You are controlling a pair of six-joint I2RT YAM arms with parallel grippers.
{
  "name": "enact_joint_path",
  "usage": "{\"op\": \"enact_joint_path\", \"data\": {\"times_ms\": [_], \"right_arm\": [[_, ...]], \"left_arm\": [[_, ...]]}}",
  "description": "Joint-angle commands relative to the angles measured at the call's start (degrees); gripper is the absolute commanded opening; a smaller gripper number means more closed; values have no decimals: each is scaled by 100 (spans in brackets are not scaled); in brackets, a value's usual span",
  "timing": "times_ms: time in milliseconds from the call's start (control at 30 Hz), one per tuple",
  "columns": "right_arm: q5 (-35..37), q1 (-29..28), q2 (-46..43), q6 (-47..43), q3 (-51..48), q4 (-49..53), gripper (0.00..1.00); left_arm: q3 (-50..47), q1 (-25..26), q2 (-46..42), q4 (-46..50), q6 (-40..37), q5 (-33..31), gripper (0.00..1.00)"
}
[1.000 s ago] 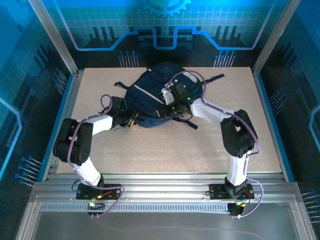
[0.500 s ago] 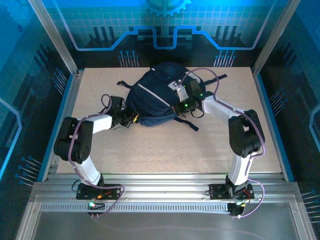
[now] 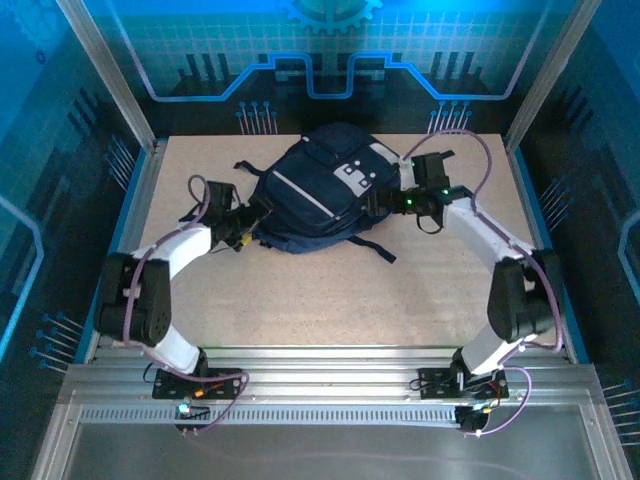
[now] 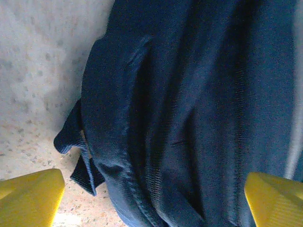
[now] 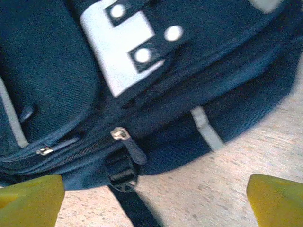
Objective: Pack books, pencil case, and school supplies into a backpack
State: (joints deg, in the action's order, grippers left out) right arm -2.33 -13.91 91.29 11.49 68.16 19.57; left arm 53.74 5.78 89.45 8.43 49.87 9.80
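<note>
Nearest the arm bases, the pale speckled tabletop (image 3: 330, 300) carries a loose black strap (image 3: 375, 248) that trails from the bag toward the arms. Either arm sweeping low could hook it and drag the whole load.

Farther in, the left gripper (image 3: 243, 225) has its yellow fingers spread wide and holds nothing, right at the bag's lower left hem. The right gripper (image 3: 385, 200) is just as wide and empty against the right flank.

Between them, on the far middle of the tabletop, lies the large dark navy fabric backpack (image 3: 310, 195), front up. What is inside it cannot be told.

The fabric is soft and folded, so I judge a spread finger could catch a hem, the silver zip pull (image 5: 120, 134) or the black buckle (image 5: 122, 176), and tug the backpack askew or tease the zip open.
</note>
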Motion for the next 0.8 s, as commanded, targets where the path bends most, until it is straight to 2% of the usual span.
{"op": "enact_joint_path", "data": {"times_ms": [0,100,200,267,400,467,600,733,767], "right_arm": [[1228,141,-417,-204,-771,-411,100],[1801,372,-778,-467,-1701,-1391,100],[1959,486,-1034,-781,-2785,-3020,100],[2002,504,-1075,-999,-3245,-3860,100],[2075,607,-1123,-1088,-4003,-5223,100],[1880,788,-1050,-954,-4281,-5789,100],[1468,1114,-944,-694,-4519,-6206,100],[1375,1106,-557,-796,-4765,-7055,100],[1446,1057,-620,-781,-4681,-6763,100]], "left_arm": [[365,-33,-766,1018,-1285,-968,99],[258,-47,-1291,1206,-2206,-1948,99],[-153,-58,-1677,828,-3078,-2735,99],[-448,-82,-1813,490,-3464,-3027,99],[-1243,-85,-1875,-802,-4014,-3531,99],[-1754,-86,-1848,-1608,-4103,-3932,99],[-2883,-103,-1839,-3849,-4590,-3669,99],[-3109,-255,-1486,-4725,-4590,-3268,99],[-3127,-275,-1341,-4895,-4634,-3195,99]]}}
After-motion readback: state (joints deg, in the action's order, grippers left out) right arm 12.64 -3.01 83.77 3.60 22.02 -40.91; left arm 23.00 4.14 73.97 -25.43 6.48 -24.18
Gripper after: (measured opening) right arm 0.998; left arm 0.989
